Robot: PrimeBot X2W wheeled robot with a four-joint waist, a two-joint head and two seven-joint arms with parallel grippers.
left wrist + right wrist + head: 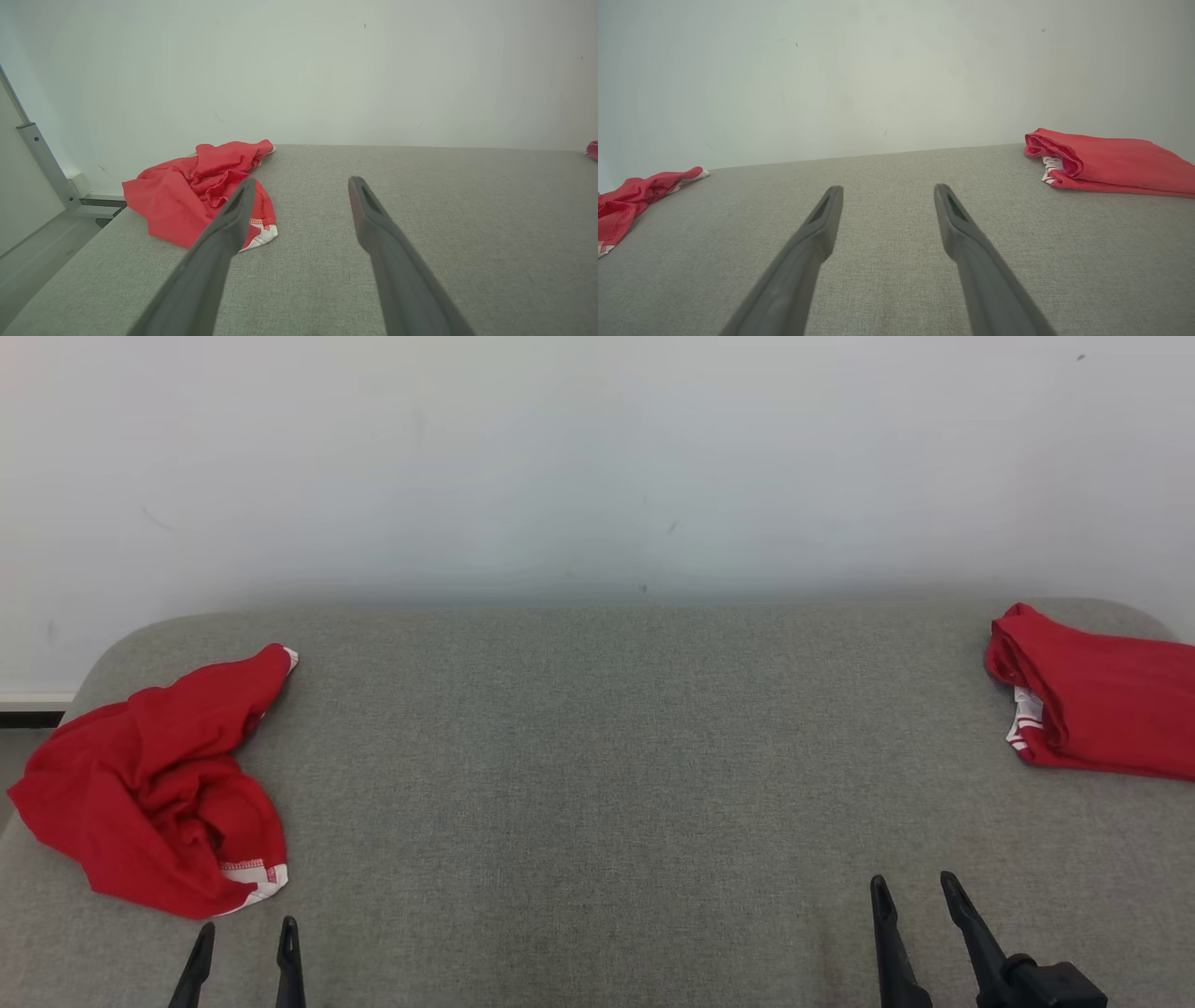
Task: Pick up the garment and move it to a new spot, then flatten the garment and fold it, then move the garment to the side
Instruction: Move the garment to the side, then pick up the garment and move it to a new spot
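One pale wall (597, 457) takes up the whole background, bare but for a few small dark specks. Below it lies one broad grey fabric-covered table (597, 756) with rounded far corners, its middle uncovered. On it there are two red garments, well apart at opposite ends. The crumpled garment (154, 784) sits on the robot's left near the table's left edge, bunched in loose folds, with a white-and-red trimmed hem showing at its near corner and another bit of white trim at its far tip. In the left wrist view the crumpled garment (187, 200) lies ahead and to the left of that arm's fingers, apart from them. In the right wrist view it (626, 200) shows at the far left. The folded garment (1102, 709) lies at the far right end, a neat flat stack cut off by the picture's edge, with white trim peeking from its left side. In the right wrist view the folded garment (1111, 161) lies ahead and to the right. There are two grippers, each with two dark fingers, four fingers in all. The left gripper (247, 927) is low at the near edge just beside the crumpled garment, jaws spread wide and holding nothing. The right gripper (913, 880) is over bare table at the near right, likewise wide apart and empty.
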